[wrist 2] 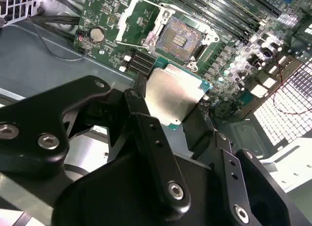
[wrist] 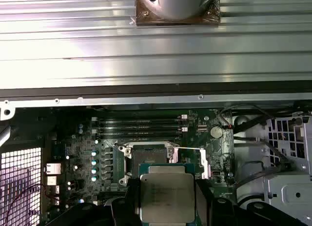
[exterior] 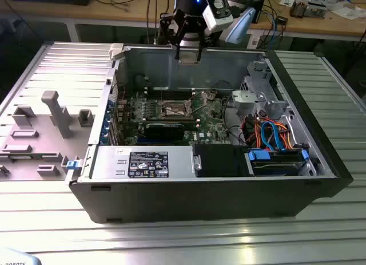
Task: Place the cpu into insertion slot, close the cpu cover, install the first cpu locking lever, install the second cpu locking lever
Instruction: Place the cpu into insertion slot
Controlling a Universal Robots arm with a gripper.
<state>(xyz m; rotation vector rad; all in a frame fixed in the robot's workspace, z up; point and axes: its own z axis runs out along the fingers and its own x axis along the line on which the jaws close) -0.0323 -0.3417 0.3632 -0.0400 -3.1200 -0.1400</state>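
Gripping the cpu [wrist 2: 175, 94] by opposite edges, the black fingers [wrist 2: 138, 109] hold it aloft, above and apart from the insertion slot [wrist 2: 179, 39], whose dark pin field lies uncovered inside the computer case [exterior: 200, 202]

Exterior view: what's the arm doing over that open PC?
The arm's pincer is shut on the cpu, gripping it by its edges above the open computer case. In the second wrist view the insertion slot on the green board lies bare beneath the chip, its pin field exposed. The cpu cover looks swung open beside it. The cpu is not yet seated.
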